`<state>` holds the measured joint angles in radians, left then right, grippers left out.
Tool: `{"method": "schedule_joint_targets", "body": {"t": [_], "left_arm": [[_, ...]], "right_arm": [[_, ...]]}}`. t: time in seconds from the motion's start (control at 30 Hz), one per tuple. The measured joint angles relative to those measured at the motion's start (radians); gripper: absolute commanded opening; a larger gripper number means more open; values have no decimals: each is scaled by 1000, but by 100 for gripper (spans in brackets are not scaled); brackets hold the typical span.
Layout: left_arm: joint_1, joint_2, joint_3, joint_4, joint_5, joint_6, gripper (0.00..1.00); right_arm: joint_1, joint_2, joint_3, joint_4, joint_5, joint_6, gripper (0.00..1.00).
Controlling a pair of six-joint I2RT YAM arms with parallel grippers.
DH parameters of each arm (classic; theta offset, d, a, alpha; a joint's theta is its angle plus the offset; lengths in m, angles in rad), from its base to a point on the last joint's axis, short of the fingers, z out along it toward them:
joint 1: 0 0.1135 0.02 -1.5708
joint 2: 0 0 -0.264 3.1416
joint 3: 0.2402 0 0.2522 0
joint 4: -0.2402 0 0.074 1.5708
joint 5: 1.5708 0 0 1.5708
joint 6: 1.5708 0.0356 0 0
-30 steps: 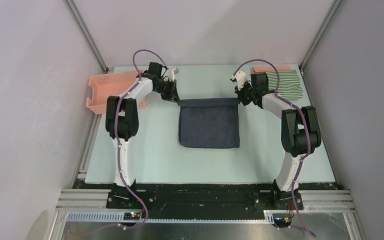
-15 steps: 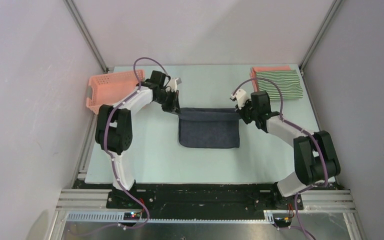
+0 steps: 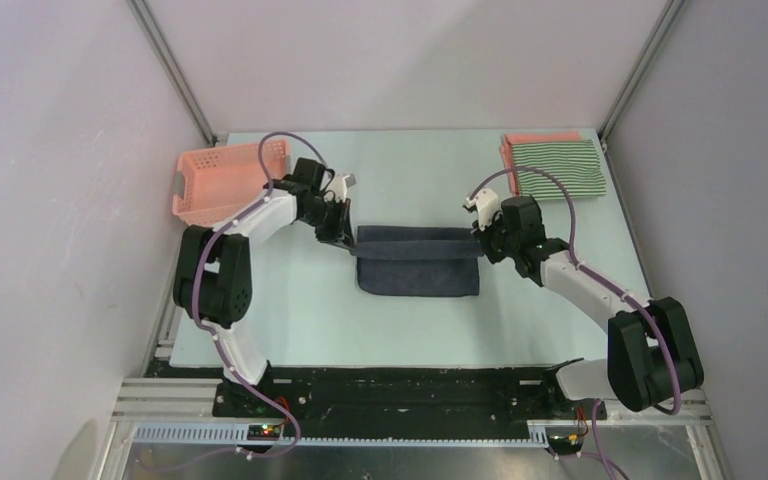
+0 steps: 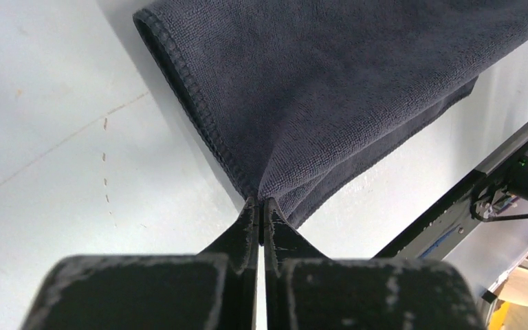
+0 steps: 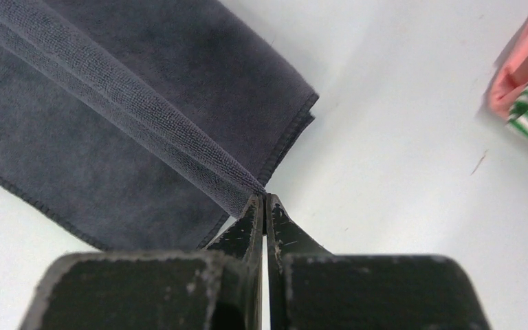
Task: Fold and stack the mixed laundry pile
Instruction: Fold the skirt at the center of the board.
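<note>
A dark navy-grey cloth (image 3: 418,272) lies mid-table with its far edge lifted and drawn toward me over the lower part. My left gripper (image 3: 348,240) is shut on that edge's left corner; in the left wrist view the cloth (image 4: 330,89) hangs from the gripper (image 4: 261,201). The right corner is pinched by my right gripper (image 3: 480,247), which is shut; the right wrist view shows the cloth (image 5: 110,137) stretched from the gripper (image 5: 265,196). A green-and-white striped garment (image 3: 560,167) lies folded on a salmon-pink one (image 3: 540,138) at the far right corner.
A rigid pink lattice basket (image 3: 222,180) stands at the far left of the table (image 3: 310,310), just behind my left arm. Grey walls with metal posts close in the sides and back. The striped and pink stack also shows at the right wrist view's edge.
Both grippers have pulled the dark cloth's far edge toward the near side, over the lower half. The visible cloth has grown shorter front to back. Both arms have swung nearer.
</note>
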<state>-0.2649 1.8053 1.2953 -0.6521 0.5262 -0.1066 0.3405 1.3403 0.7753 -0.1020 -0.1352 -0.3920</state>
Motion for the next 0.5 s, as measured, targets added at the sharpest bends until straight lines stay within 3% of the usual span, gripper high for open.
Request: {"method": "schedule_joint_targets", "body": {"t": [0.5], "left_arm": [[-60,-6,-99,-2,-21,-27,0]], "right_arm": [[84,-2,-4,-182,95,208,0]]}}
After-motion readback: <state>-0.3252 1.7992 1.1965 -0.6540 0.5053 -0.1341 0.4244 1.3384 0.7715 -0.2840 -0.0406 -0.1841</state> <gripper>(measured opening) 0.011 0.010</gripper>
